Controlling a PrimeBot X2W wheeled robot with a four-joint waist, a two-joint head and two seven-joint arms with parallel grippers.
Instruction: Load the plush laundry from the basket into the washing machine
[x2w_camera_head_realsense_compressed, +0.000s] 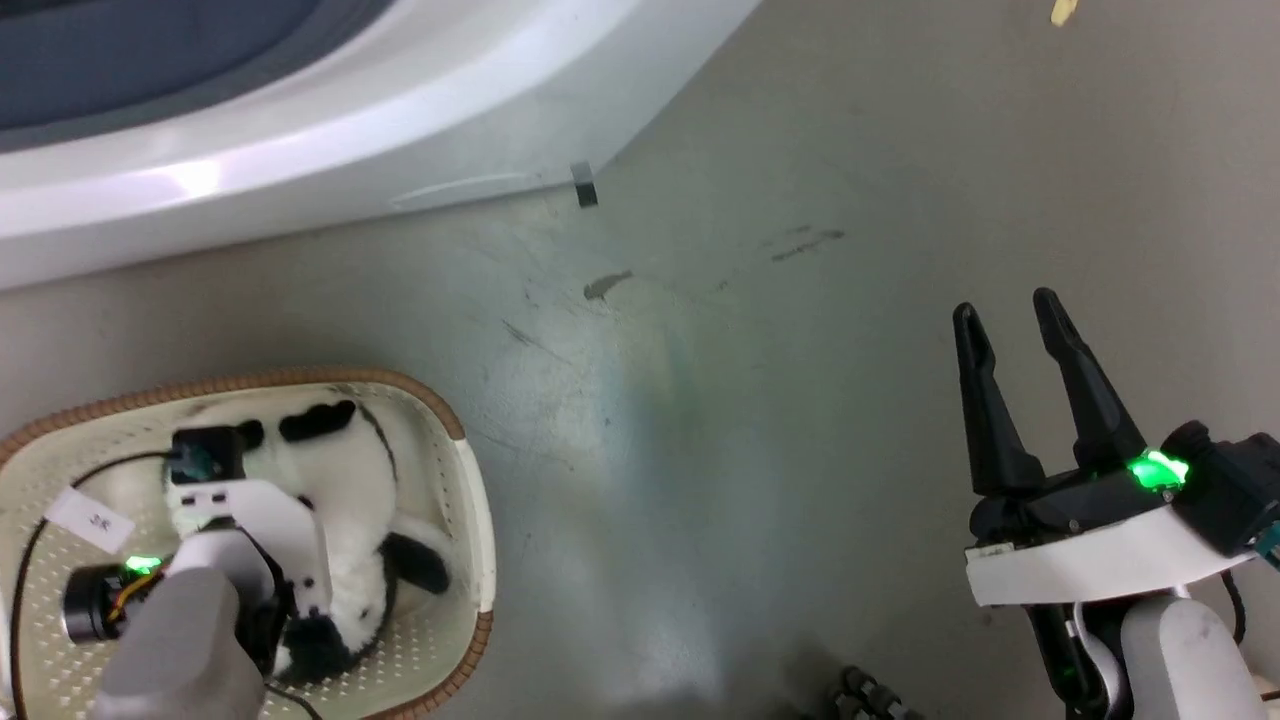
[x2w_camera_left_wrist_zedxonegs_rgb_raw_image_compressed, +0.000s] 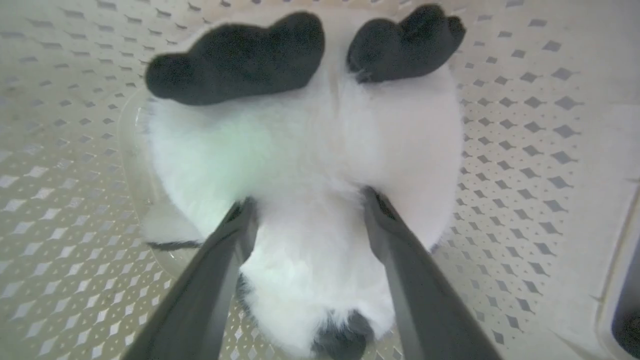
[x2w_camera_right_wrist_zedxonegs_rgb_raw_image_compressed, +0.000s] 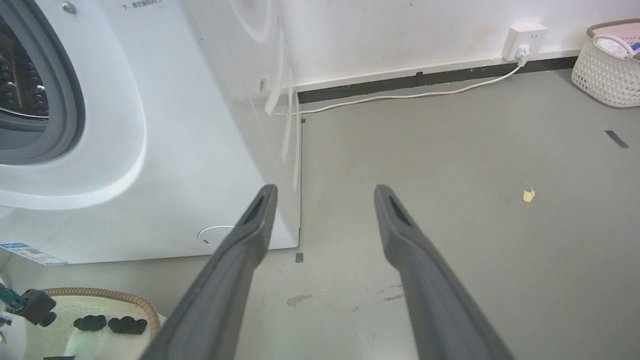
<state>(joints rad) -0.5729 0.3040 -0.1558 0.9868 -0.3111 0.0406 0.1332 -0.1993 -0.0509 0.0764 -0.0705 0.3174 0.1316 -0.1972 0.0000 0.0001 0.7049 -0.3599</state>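
- Left wrist view: left gripper (x2w_camera_left_wrist_zedxonegs_rgb_raw_image_compressed: 307, 205) is spread wide, its tips sunk into the fluffy white, black-limbed plush panda toy (x2w_camera_left_wrist_zedxonegs_rgb_raw_image_compressed: 300, 145), one on each side.
- Toy lies inside the cream perforated plastic basket (x2w_camera_left_wrist_zedxonegs_rgb_raw_image_compressed: 525, 150).
- Head view: right gripper (x2w_camera_head_realsense_compressed: 1005, 303) is spread and empty over the grey floor (x2w_camera_head_realsense_compressed: 800, 420).
- Large white front-loading washing machine (x2w_camera_head_realsense_compressed: 300, 150) stands beyond the basket.

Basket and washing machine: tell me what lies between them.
A bare strip of scuffed grey floor, in the head view; the basket and the washing machine stand apart.
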